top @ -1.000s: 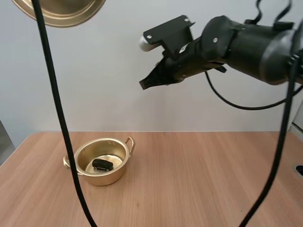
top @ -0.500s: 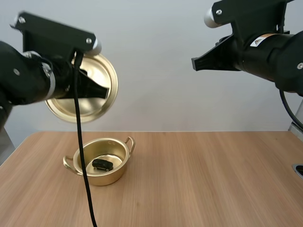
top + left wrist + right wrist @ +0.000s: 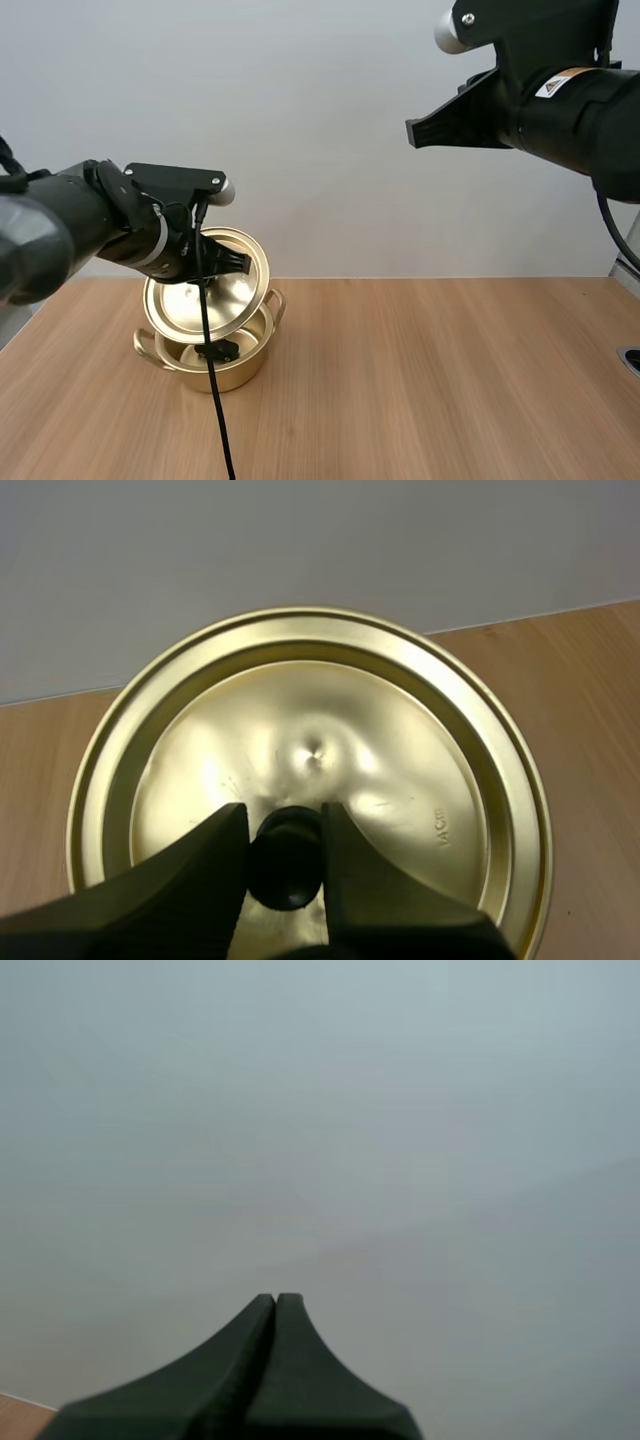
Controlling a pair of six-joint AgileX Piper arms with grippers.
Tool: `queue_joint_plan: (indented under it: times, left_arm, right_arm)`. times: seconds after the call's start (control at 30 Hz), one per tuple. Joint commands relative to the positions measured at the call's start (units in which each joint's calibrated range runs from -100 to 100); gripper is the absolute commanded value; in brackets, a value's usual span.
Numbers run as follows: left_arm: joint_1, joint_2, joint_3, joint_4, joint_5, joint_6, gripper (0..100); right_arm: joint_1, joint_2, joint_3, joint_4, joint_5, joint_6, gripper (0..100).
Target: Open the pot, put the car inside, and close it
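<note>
While the left gripper (image 3: 283,820) pinches the gold lid (image 3: 400,770) by its black knob (image 3: 287,872), tilted just above the pot (image 3: 242,376) holding the toy car (image 3: 226,351) beneath the claw, the trick is levelling and centring before lowering, with the right gripper (image 3: 276,1306) pressed together well apart.

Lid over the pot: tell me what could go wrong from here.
1. The lid hangs tilted above the pot; lowered like that, its edge may catch the rim and sit crooked.
2. The left claw pinches only the small black knob, so the lid could swing or slip.
3. The car lies in the pot; a dropped lid could hit it.
</note>
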Motion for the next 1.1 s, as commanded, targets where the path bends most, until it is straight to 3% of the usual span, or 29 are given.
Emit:
queue_joint_plan:
  times: [0.0,0.37,0.73,0.87,1.0,1.03,1.07]
  left_arm:
    - [0.01,4.0,0.1,0.0,0.0,0.0,0]
    - [0.01,16.9,0.1,0.1,-3.2,2.2,0]
    - [-0.17,21.6,0.1,-1.2,-3.6,4.8,4]
    - [-0.17,21.6,0.1,-5.2,-3.2,7.5,34]
    - [-0.17,20.5,0.1,-9.0,-4.3,9.9,86]
    - [-0.17,19.6,0.1,-9.4,-5.8,9.9,96]
    - [-0.17,18.3,0.1,-9.5,-7.3,9.9,100]
  right_arm:
    - [-0.1,0.0,0.1,0.0,0.3,0.0,0]
    - [-0.4,0.0,0.1,0.0,0.7,0.0,0]
    - [-0.7,0.0,0.1,0.0,2.5,0.0,0]
    - [-0.7,0.0,0.1,0.0,2.7,0.0,0]
    - [-0.7,0.0,0.1,0.0,3.7,0.0,0]
    - [-0.7,0.0,0.1,0.1,3.9,0.0,0]
    - [-0.7,0.1,0.3,0.4,3.9,0.0,0]
